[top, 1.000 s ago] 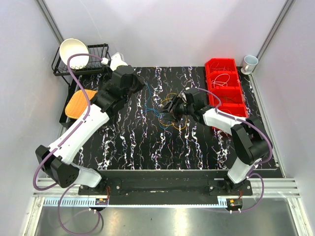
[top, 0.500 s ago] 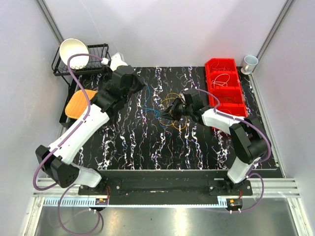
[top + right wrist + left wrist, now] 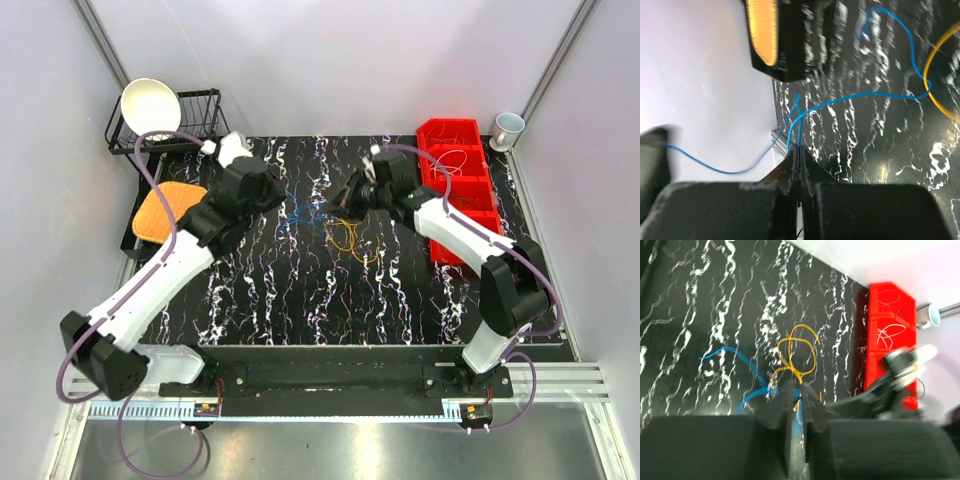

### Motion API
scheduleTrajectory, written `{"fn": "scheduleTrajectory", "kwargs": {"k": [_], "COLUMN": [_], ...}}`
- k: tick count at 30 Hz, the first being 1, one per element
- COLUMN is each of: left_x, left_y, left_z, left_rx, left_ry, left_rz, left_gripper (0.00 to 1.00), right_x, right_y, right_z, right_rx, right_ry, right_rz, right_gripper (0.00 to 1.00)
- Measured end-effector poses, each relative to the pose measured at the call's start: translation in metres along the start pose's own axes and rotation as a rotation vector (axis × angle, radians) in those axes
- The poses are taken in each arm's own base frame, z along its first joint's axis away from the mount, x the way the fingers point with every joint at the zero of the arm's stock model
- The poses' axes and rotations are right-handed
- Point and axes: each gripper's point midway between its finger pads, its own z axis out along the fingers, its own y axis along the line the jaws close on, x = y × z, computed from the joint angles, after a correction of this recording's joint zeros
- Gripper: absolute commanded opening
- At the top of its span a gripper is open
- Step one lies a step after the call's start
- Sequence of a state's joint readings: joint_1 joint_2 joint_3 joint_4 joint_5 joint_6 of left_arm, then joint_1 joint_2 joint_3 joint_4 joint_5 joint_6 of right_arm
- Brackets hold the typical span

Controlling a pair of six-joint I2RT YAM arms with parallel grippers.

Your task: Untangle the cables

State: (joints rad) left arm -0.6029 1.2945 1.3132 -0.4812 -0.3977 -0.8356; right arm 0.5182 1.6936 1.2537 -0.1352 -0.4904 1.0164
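Overhead, the cables (image 3: pixel 345 238) are seen lying near the middle of the black marbled mat (image 3: pixel 250 300). A blue cable (image 3: pixel 297 212) is stretched between the left gripper (image 3: pixel 280 205) and the right gripper (image 3: pixel 335 205), and the yellow loops (image 3: pixel 352 240) are heaped just beside it. From the left wrist, the left gripper (image 3: pixel 794 386) is shown with its jaws drawn almost together over the yellow loops (image 3: pixel 799 352) and the blue cable (image 3: pixel 737 356). Strands are glimpsed in the slit, but whether any is clamped cannot be told. From the right wrist, the right gripper (image 3: pixel 795 149) is seen pinched together on the blue cable (image 3: pixel 865 97), which is crossed by a yellow loop (image 3: pixel 930 95) farther out. The task is judged to be underway only: one blue strand is being teased free, while the crossings are not yet undone and the remaining loops are left to be separated.
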Motion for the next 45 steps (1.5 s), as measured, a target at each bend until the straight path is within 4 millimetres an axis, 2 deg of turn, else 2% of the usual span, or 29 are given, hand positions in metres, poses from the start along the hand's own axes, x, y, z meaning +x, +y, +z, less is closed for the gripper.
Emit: {"fn": "scheduleTrajectory", "kwargs": {"k": [1,4,5,8,11,21,24,33,40,45], "left_x": [0.001,0.002,0.001,-0.001,-0.001,0.015,0.021,0.036,0.049,0.052], "left_y": [0.004,0.014,0.016,0.025,0.037,0.079,0.092,0.132,0.166,0.179], "left_z": [-0.003,-0.016,-0.019,-0.032,-0.044,-0.076,-0.085,-0.103,-0.109,-0.112], "left_rx": [-0.003,-0.003,-0.004,-0.008,-0.013,-0.064,-0.083,-0.157,-0.242,-0.269], "left_ry": [0.002,0.001,-0.002,-0.007,-0.010,0.016,0.035,0.075,0.090,0.082], "left_rz": [0.007,0.014,0.016,0.019,0.024,0.088,0.118,0.238,0.305,0.326], "left_gripper": [0.61,0.94,0.99,0.99,0.99,0.99,0.99,0.99,0.99,0.99], "right_x": [-0.005,-0.022,-0.026,-0.038,-0.049,-0.073,-0.087,-0.129,-0.165,-0.185], "right_y": [0.011,0.057,0.068,0.104,0.128,0.169,0.166,0.132,0.108,0.099], "right_z": [-0.004,-0.022,-0.028,-0.049,-0.069,-0.124,-0.133,-0.157,-0.183,-0.205], "right_rx": [-0.014,-0.065,-0.077,-0.114,-0.135,-0.124,-0.099,0.001,0.060,0.101], "right_ry": [-0.009,-0.046,-0.055,-0.091,-0.125,-0.236,-0.276,-0.358,-0.438,-0.497], "right_rz": [-0.033,-0.153,-0.183,-0.280,-0.346,-0.511,-0.520,-0.466,-0.419,-0.398], "right_gripper": [0.00,0.00,0.00,0.00,0.00,0.00,0.00,0.00,0.00,0.00]}}
